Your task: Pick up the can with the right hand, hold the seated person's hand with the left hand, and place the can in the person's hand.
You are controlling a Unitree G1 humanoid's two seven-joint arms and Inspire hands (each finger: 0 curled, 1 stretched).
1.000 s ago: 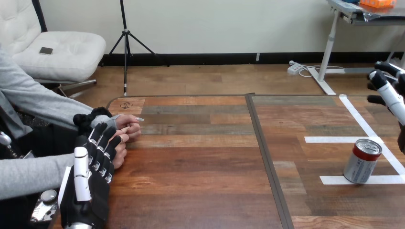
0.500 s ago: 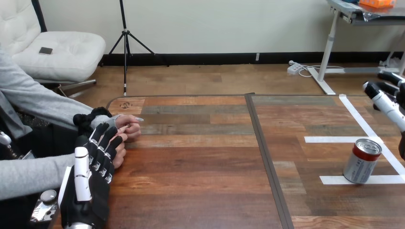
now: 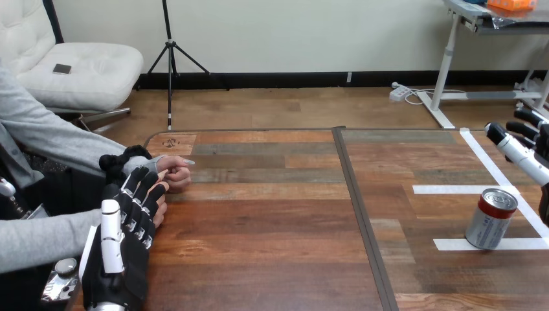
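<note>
Head view: the red-and-silver can [image 3: 491,219] stands on the table [image 3: 272,227] at the right, between white tape lines [image 3: 453,189], its lid hiding any contents. The right hand [image 3: 521,152] hovers just beyond it, fingers straight, not touching. The left hand [image 3: 123,253] lies with straight fingers over the person's nearer hand [image 3: 161,209].

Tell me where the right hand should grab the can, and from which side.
Take the can by its side wall, mid-height, from the view's right, where the open right hand hangs. It stands upright with bare table around it, so the hand can likely wrap it.
</note>
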